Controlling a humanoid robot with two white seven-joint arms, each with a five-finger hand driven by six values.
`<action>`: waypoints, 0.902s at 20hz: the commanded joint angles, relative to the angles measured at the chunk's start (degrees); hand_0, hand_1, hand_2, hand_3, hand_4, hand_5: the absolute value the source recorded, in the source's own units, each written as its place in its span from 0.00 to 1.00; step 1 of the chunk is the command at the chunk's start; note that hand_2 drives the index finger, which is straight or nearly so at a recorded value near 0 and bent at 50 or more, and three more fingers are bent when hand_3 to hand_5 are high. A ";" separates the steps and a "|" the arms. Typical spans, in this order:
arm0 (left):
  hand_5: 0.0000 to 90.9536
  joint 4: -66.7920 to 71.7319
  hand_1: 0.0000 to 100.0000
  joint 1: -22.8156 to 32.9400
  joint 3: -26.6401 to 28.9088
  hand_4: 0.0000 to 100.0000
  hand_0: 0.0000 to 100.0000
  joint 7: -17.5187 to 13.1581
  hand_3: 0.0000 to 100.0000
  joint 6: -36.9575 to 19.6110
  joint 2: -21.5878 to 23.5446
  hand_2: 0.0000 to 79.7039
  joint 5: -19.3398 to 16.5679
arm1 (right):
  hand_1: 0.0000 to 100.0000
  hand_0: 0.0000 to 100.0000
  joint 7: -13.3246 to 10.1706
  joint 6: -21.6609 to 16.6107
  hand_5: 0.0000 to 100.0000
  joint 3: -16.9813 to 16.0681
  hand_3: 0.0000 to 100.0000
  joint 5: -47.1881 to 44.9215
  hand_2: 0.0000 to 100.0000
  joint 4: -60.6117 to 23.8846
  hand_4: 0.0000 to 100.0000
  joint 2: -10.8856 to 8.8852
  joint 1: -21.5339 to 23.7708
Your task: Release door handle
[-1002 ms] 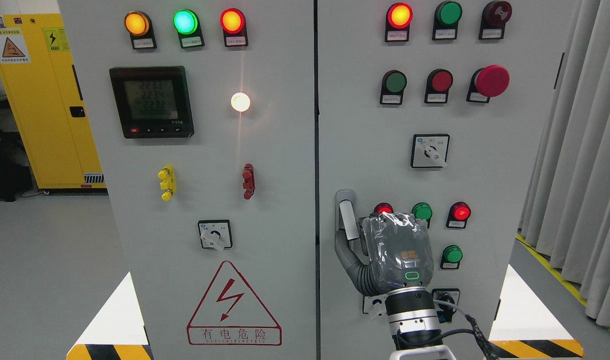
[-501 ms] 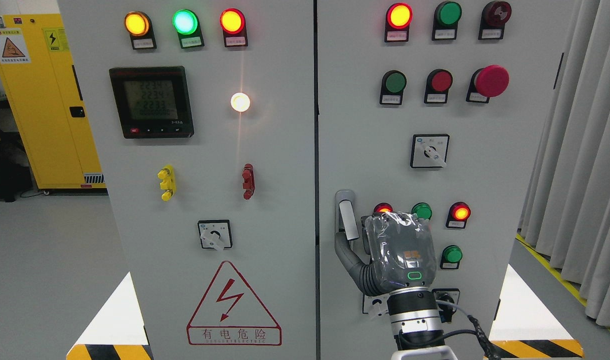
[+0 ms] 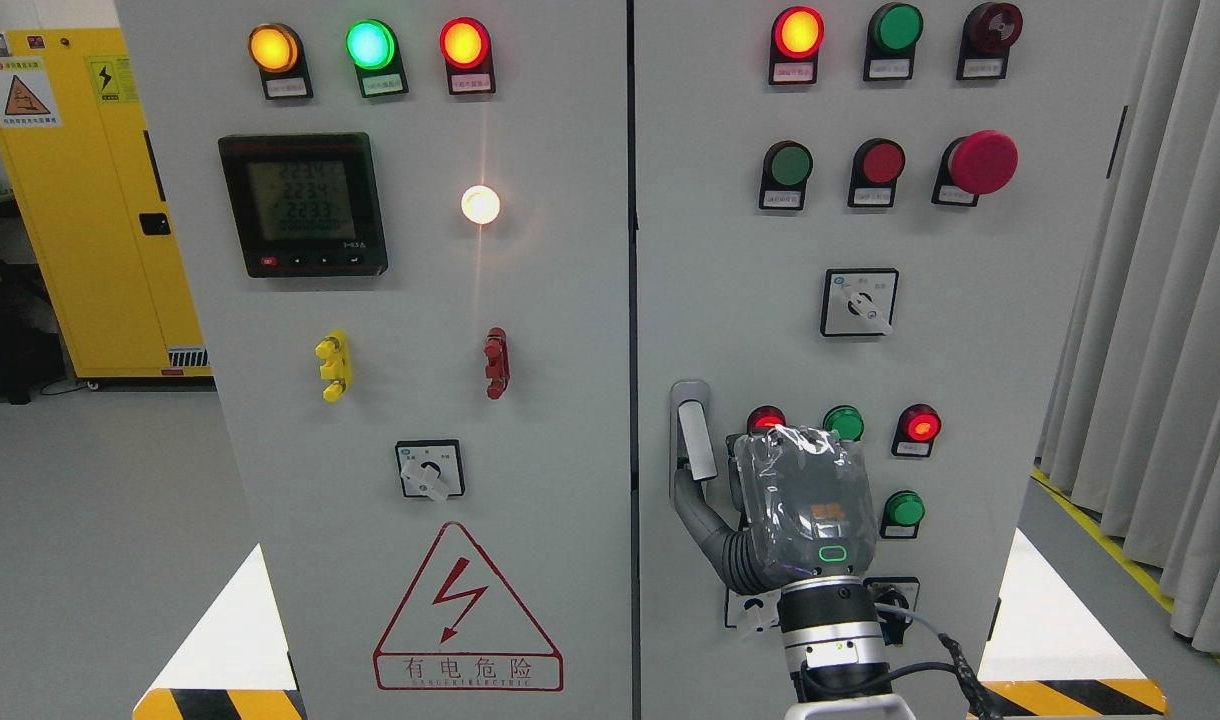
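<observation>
- The door handle [image 3: 692, 430] sits upright at the left edge of the right cabinet door [image 3: 970, 330], low on the panel, just right of the seam between the two doors.
- The right hand [image 3: 800, 510] comes up from the bottom edge, its back toward the viewer, wrapped in clear film.
- Its thumb [image 3: 698, 515] reaches left to the lower end of the handle and touches it or lies just beside it; which cannot be told.
- The other fingers are hidden behind the palm, so whether the hand is spread or curled cannot be told.
- The hand covers part of the red indicator lamp [image 3: 766, 419]; the green lamp [image 3: 844, 422] stands just to the right of it.
- A rotary switch [image 3: 858, 302] sits higher on the same door.
</observation>
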 commanded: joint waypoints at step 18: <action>0.00 -0.70 0.56 0.00 0.00 0.00 0.12 -0.02 0.00 0.01 0.00 0.00 0.00 | 0.41 0.45 0.10 -0.02 1.00 -0.84 1.00 -0.19 0.96 -0.40 1.00 -0.09 0.04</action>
